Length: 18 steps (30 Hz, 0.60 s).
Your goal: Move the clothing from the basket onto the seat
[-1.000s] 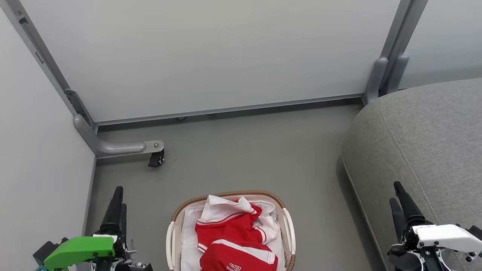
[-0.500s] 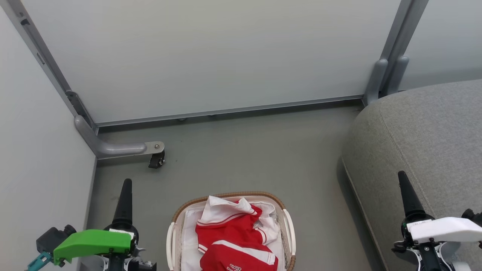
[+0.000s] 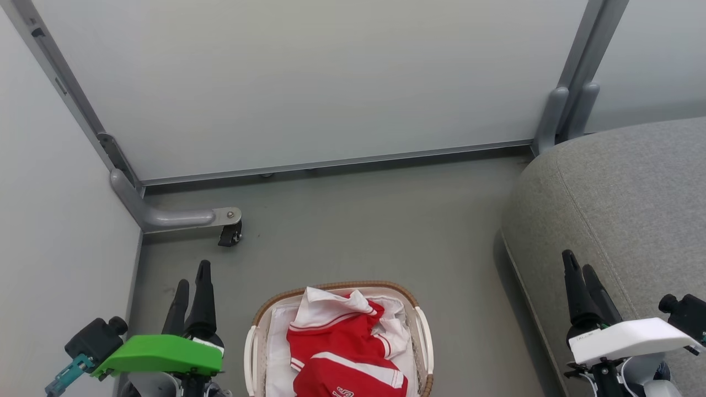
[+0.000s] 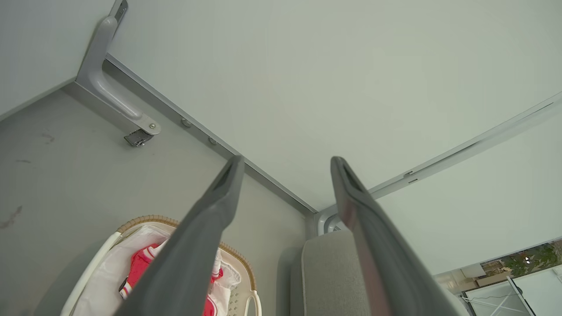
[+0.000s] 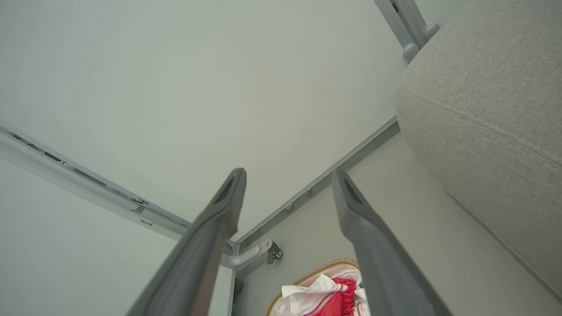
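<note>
The crumpled red sports clothing with white panels (image 3: 345,353) lies heaped in the small oval white plastic basket with a brown woven rim (image 3: 331,285), at the near edge of the grey floor (image 3: 358,220). It sits between the left gripper (image 3: 193,273) and the right gripper (image 3: 577,261), well apart from both. Each gripper's jaws are spread with nothing in them, and the large grey fabric seat (image 3: 623,209) rises beyond the right one.

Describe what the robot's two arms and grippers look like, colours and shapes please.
Both grippers have two long, dark grey fingers that taper to narrow tips. The left gripper carries a bright green cover at the wrist, with a black knob and a teal fitting beside it. The right gripper carries a white cover and a dark knob.
</note>
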Motion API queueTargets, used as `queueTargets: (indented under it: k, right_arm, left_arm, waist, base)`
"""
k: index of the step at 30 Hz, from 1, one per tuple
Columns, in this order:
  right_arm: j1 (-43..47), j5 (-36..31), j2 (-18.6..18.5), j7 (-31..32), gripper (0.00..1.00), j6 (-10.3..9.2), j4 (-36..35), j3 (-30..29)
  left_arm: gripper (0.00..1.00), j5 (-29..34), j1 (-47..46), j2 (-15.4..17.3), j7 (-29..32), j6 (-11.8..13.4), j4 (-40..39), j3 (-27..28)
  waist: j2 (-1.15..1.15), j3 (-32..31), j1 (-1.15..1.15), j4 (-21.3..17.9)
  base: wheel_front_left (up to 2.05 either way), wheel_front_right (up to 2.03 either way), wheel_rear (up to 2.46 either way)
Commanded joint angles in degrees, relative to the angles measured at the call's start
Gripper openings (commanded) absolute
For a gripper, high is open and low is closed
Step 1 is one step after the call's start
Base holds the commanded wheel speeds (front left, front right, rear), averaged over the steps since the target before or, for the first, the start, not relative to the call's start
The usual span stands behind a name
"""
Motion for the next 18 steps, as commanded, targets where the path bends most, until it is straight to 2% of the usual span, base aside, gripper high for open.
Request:
queueTargets:
  k: [1,18]
  right_arm:
    - [0.2,-2.3,-0.4,-0.7,1.0,0.02,-0.8,0.0]
    - [1.0,-17.8,-0.6,-3.7,1.0,0.02,0.1,0.2]
  left_arm:
    - [1.0,2.6,0.0,0.4,-0.7,0.4,-0.9,-0.3]
    - [1.0,16.9,1.1,0.5,-3.6,1.6,0.5,-1.4]
  waist:
    - [0.0,0.0,0.0,0.0]
    - [0.0,0.0,0.0,0.1]
  base:
    - [0.0,0.0,0.0]
    - [0.0,0.0,0.0]
